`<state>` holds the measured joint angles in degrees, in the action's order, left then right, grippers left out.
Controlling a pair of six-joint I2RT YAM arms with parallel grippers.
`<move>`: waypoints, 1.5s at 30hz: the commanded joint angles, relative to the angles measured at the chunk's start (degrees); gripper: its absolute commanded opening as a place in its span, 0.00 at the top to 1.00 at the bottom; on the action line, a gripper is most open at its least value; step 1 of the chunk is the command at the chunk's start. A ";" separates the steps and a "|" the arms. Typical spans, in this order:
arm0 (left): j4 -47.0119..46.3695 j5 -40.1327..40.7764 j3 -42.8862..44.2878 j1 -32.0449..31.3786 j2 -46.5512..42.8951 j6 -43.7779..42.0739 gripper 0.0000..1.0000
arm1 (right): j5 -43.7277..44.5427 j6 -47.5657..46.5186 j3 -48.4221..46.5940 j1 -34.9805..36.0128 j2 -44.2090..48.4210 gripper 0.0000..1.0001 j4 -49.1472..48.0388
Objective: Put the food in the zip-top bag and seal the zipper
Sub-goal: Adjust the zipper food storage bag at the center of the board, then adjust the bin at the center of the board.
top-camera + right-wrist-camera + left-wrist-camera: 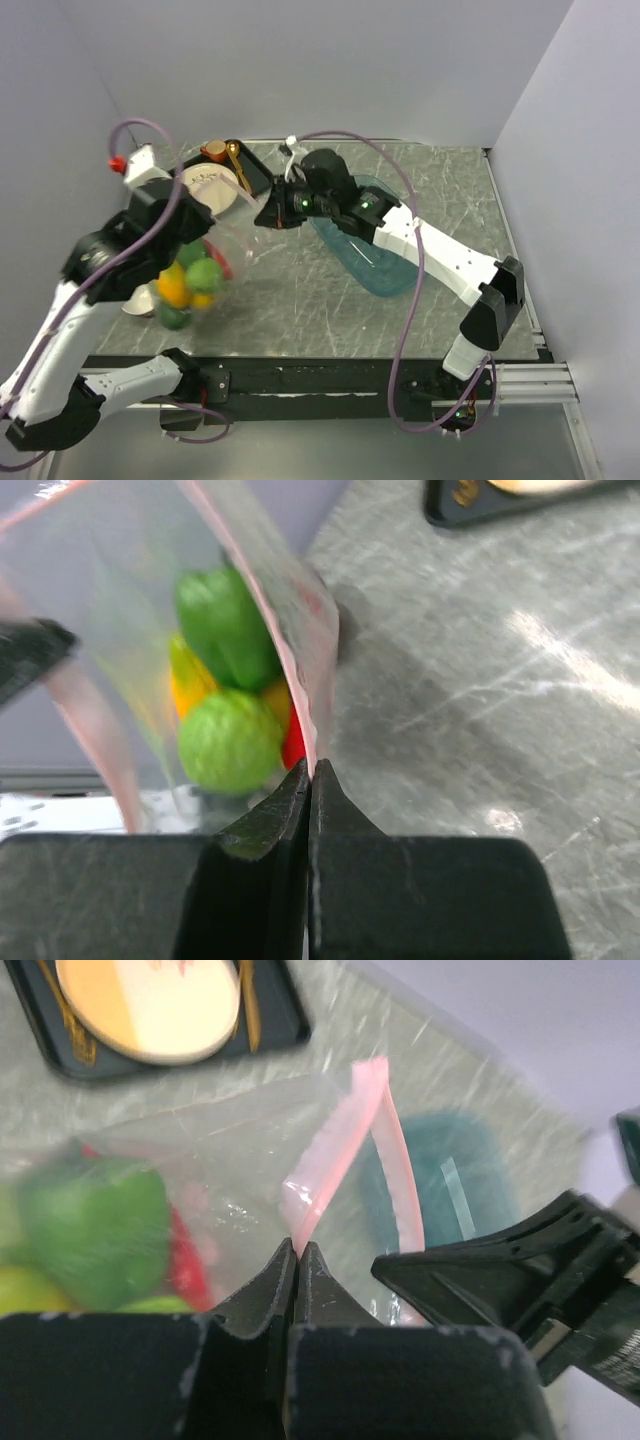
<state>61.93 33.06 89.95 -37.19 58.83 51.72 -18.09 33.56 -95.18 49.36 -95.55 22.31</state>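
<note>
The zip-top bag (205, 265) hangs above the worktop (300, 300), on the left side of the teal tub (365, 255), and 2 hands carry it by its mouth. The left hand (297, 1250) is clamped on one end of the zipper (335, 1155). The right hand (310, 768) is clamped on the other end, the end that is nearer to the tub. Because the bag is held only at the top, the food (228, 742) gathers at the bottom by its own weight: green pieces, an orange-yellow one and something red, all pressed against the clear plastic on the side away from the tub.

The 2 pink lips of the zipper are not together in the middle – in the left wrist view they stand apart like a narrow loop, with the tub visible through the gap. So I judge that the filling is done and the sealing is the step in hand. Holding both ends lets the arms pull the strip straight, which should bring the lips side by side before they are pressed. The plastic is thin and slippery – a strong pull could drag it out of a hand.

Beyond the bag, toward the back wall, a black tray (290, 1022) lies with a plate (150, 1005) on it.
</note>
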 commanded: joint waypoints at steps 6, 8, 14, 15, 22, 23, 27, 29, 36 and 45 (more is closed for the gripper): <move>-13.15 -10.81 -14.28 0.10 4.97 -1.98 0.99 | 7.18 1.95 23.27 -0.50 5.20 0.98 -4.82; -13.68 -11.61 -14.10 0.10 6.82 -2.59 0.99 | 10.77 2.56 25.90 -0.58 6.07 0.98 -3.50; -17.36 -16.79 -13.14 0.10 9.81 -3.91 0.99 | 16.85 0.73 30.92 -4.00 13.10 0.14 -2.71; -17.46 -17.23 -12.96 0.10 10.08 -4.00 0.99 | 17.99 0.63 31.10 -4.88 14.15 0.09 -2.01; -18.95 -18.91 -15.07 0.01 9.64 -3.30 0.99 | 18.26 -0.07 39.27 -12.97 27.60 0.04 -2.03; -19.48 -19.78 -15.42 0.01 9.46 -3.30 0.99 | 18.26 -0.08 39.28 -13.67 27.70 0.04 -0.52; -20.36 -20.75 -16.12 0.10 8.85 -3.21 0.99 | 10.66 -2.27 42.17 -14.30 29.01 0.05 1.44; -20.27 -20.84 -16.04 0.01 8.93 -3.38 0.99 | 6.77 -0.70 45.51 -14.03 29.80 0.06 -0.24; -20.88 -21.89 -15.95 0.01 8.67 -3.56 0.99 | 4.73 1.68 50.18 -14.03 27.45 0.06 -3.41; -20.80 -22.51 -16.12 0.01 8.32 -3.30 0.99 | 11.20 -0.16 44.30 -14.73 15.50 0.05 -1.84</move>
<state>43.90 11.60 73.63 -37.17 69.21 48.95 -12.51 34.61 -46.87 35.09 -75.13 19.73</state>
